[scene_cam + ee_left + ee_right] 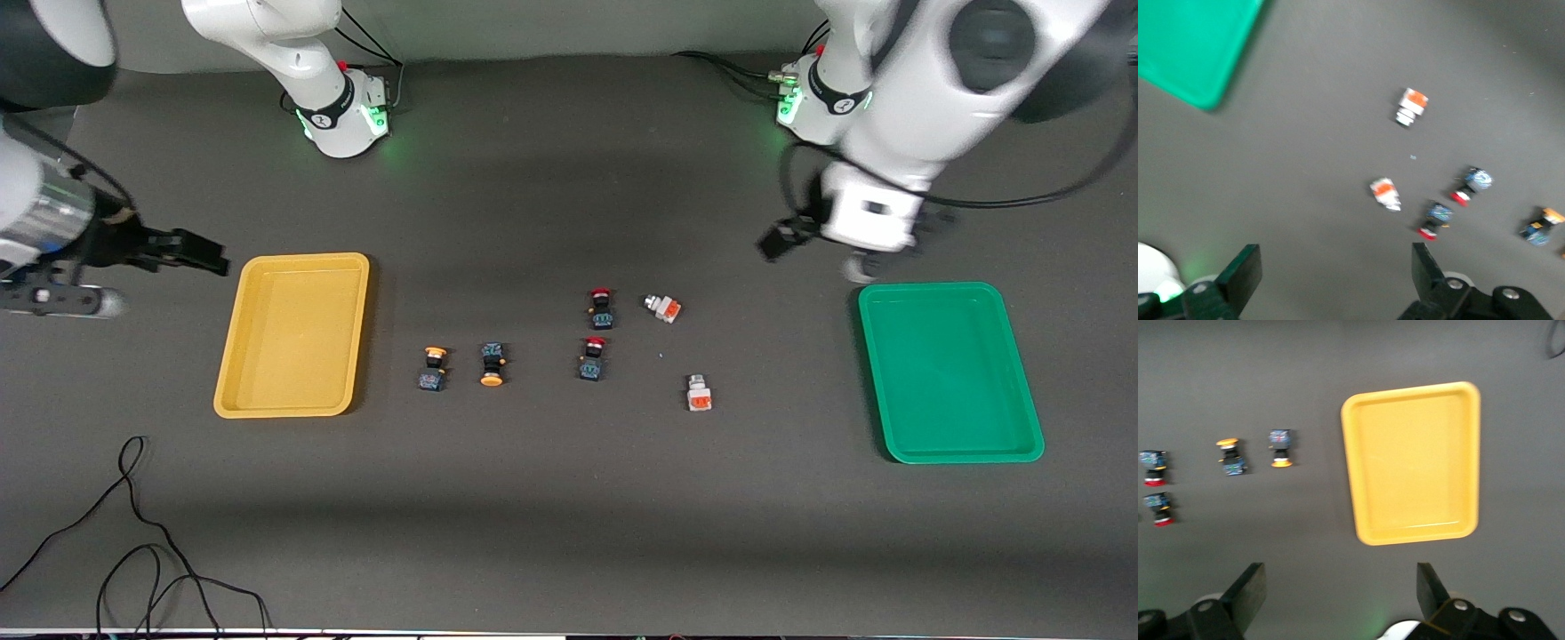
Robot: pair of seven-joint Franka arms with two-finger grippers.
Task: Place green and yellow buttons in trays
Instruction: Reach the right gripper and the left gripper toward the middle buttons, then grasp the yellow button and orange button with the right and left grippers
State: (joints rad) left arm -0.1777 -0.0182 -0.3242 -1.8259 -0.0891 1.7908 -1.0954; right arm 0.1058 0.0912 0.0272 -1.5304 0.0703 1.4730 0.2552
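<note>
The yellow tray [293, 333] lies toward the right arm's end and the green tray [949, 369] toward the left arm's end; nothing lies in either. Between them lie two dark buttons with orange-yellow caps [433, 369] [492, 364] and two white-grey buttons with orange blocks [662, 308] [699, 392]. My left gripper [818, 253] is open and empty, in the air beside the green tray's corner [1191, 47]. My right gripper [200, 258] is open and empty, in the air beside the yellow tray [1411, 463]. The right wrist view shows both yellow-capped buttons [1231, 457] [1281, 447]. The left wrist view shows both white-grey buttons [1411, 107] [1385, 194].
Two dark buttons with red caps [601, 308] [593, 358] lie between the yellow-capped and the white-grey ones. A loose black cable [133, 551] lies on the table near the front camera at the right arm's end.
</note>
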